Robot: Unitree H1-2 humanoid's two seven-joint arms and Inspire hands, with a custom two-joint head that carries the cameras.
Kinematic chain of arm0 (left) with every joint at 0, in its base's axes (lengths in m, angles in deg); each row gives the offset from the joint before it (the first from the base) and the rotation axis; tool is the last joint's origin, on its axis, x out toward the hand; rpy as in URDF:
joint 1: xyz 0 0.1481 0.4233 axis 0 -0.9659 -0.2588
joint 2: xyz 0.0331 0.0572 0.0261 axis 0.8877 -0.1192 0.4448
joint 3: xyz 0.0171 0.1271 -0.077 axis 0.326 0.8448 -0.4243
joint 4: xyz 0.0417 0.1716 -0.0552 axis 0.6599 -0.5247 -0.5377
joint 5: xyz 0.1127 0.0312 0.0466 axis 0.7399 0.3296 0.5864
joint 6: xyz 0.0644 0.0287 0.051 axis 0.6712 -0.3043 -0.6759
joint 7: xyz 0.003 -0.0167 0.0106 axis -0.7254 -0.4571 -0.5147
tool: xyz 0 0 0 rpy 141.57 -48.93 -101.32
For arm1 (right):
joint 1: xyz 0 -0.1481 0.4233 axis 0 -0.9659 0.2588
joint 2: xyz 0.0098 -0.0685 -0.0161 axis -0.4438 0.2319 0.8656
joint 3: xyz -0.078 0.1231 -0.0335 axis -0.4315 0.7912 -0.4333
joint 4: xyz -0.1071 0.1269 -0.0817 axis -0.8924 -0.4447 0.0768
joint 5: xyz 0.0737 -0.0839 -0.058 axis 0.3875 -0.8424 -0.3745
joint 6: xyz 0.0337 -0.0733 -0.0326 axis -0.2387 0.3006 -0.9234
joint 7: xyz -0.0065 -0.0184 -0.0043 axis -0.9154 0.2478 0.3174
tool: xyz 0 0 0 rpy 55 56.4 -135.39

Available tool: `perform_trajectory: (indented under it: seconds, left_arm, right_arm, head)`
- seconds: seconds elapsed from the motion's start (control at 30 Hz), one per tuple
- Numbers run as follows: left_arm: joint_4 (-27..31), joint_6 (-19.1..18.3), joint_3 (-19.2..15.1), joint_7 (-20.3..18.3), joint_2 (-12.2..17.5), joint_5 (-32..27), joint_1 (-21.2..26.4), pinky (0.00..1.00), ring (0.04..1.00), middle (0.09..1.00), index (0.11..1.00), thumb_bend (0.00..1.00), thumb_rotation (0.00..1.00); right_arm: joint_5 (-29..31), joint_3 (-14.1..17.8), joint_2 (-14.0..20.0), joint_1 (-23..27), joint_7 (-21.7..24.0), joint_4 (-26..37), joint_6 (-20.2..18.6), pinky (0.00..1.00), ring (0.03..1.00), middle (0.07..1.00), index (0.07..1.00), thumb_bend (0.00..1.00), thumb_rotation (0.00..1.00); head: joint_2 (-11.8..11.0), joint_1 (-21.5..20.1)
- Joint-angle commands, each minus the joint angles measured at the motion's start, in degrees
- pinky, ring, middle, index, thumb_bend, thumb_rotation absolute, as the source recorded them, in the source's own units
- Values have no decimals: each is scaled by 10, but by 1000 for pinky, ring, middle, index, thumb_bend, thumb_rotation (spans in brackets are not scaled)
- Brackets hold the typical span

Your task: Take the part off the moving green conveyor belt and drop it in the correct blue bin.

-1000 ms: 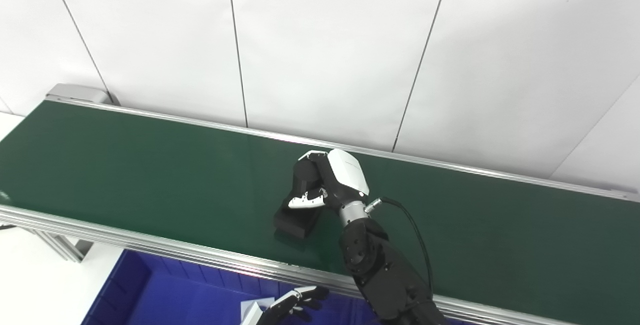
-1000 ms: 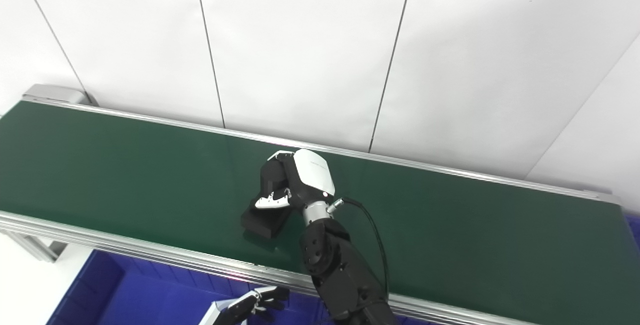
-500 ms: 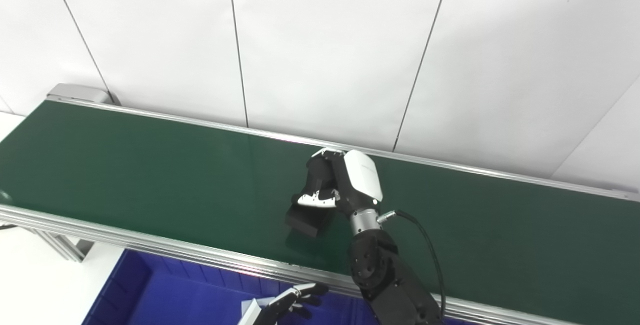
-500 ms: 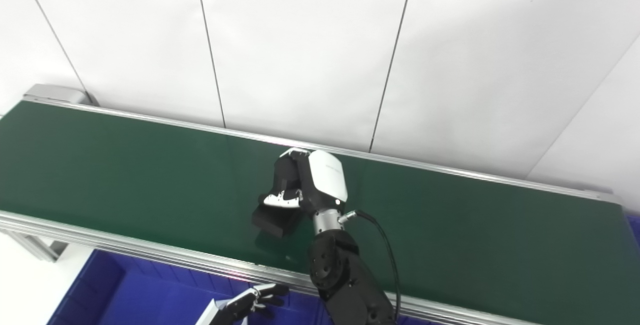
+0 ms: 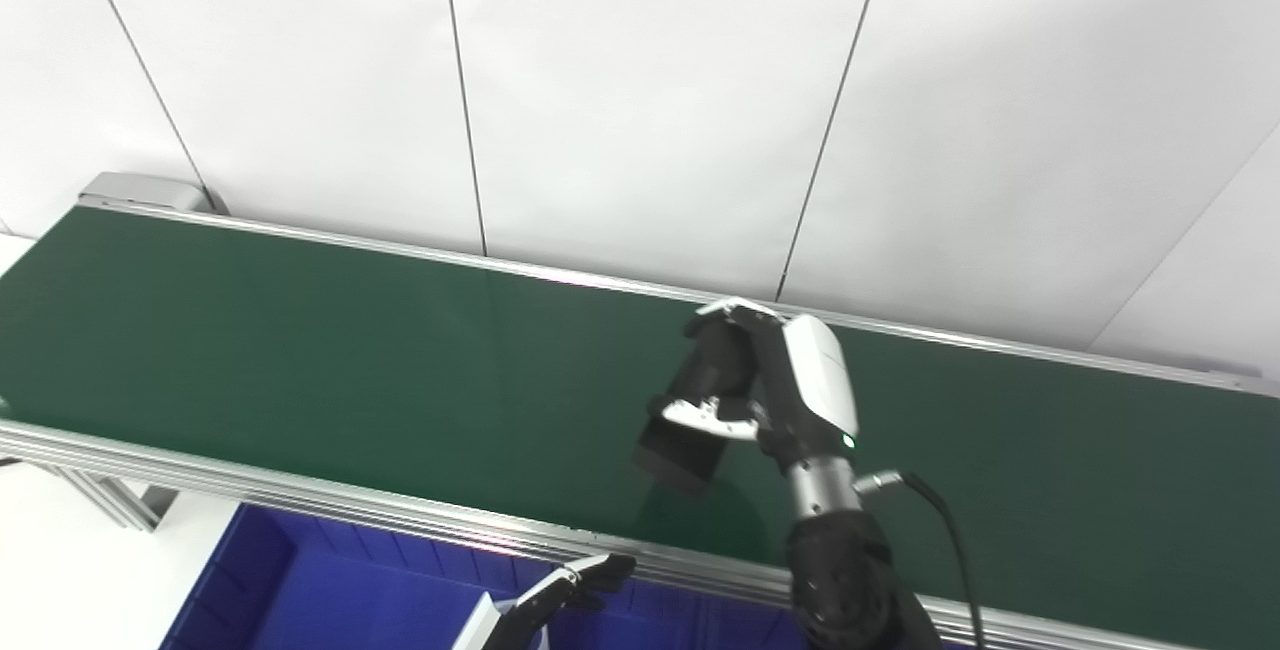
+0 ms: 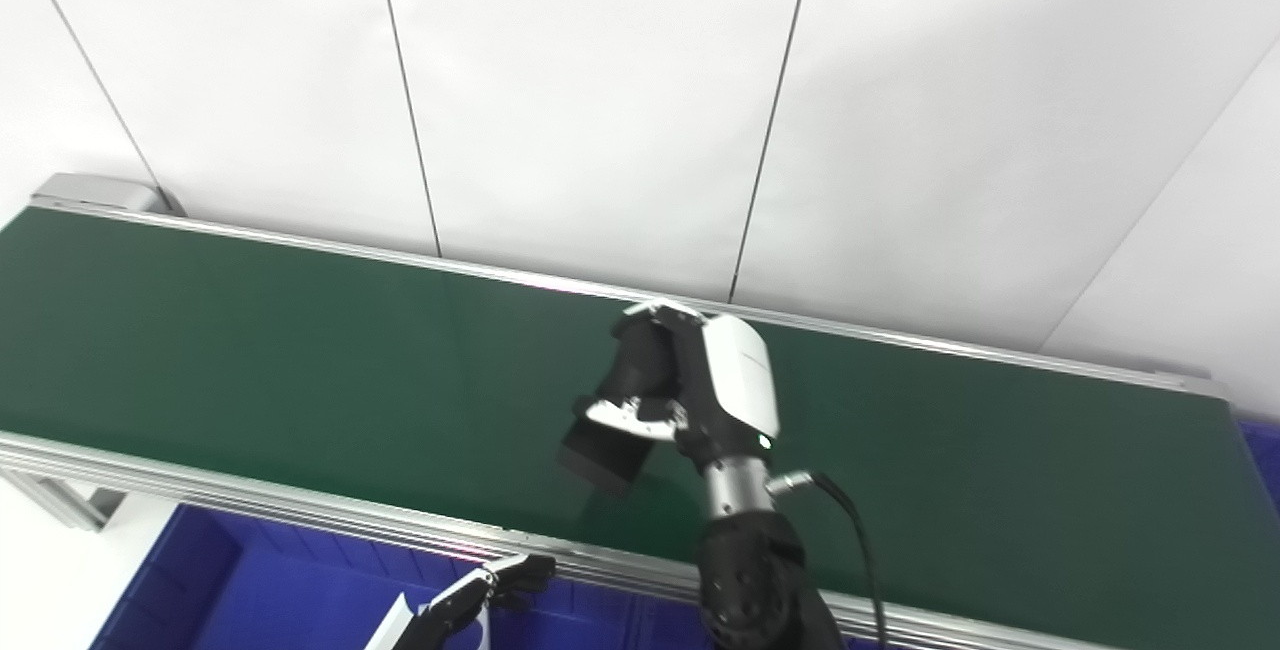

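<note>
Above the green belt (image 5: pixel 300 350), the right hand (image 5: pixel 770 400) pinches the black part (image 5: pixel 690 435), clear of both rails. Below the belt's near rail, over the blue bin (image 5: pixel 330 600), the left hand (image 5: pixel 560 595) shows loosely spread fingers

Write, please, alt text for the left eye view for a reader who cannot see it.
The right hand grips a black rectangular block-shaped part, which appears lifted clear of the dark green conveyor belt. At the bottom edge, the left hand hovers over a blue plastic bin.

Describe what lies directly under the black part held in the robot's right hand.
Under the black part, lifted by the right hand, lies bare green belt with a dark reflection. The part's underside is hidden.
</note>
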Motion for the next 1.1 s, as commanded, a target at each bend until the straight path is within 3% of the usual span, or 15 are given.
perform_trajectory:
  seconds: [0.0, 0.3, 0.53, 0.77, 1.07]
  left_arm:
    - [23, 17, -11, -16, 5, -11, -4, 694, 793, 842, 841, 974, 426]
    - [46, 17, -62, -94, 0, -37, -26, 705, 817, 867, 856, 911, 426]
    - [61, 16, -114, -153, -21, -55, -39, 718, 811, 868, 863, 897, 406]
    - [57, 16, -163, -207, -48, -50, -28, 724, 799, 862, 857, 897, 412]
    - [55, 12, -208, -259, -72, -51, -30, 718, 797, 856, 857, 902, 404]
  right_arm:
    - [-4, 7, -1, -1, 7, 40, -5, 333, 396, 480, 495, 520, 0]
    - [15, 34, 44, -99, 99, 178, -37, 354, 422, 446, 544, 513, 0]
    - [22, 50, 90, -173, 159, 256, -54, 355, 419, 436, 545, 513, 0]
    - [9, 60, 148, -237, 185, 269, -28, 363, 431, 444, 539, 515, 0]
    - [12, 66, 206, -251, 264, 263, -62, 378, 436, 443, 544, 514, 0]
  head:
    - [1, 1]
    - [42, -22]
    - [68, -30]
    - [84, -46]
    - [94, -52]
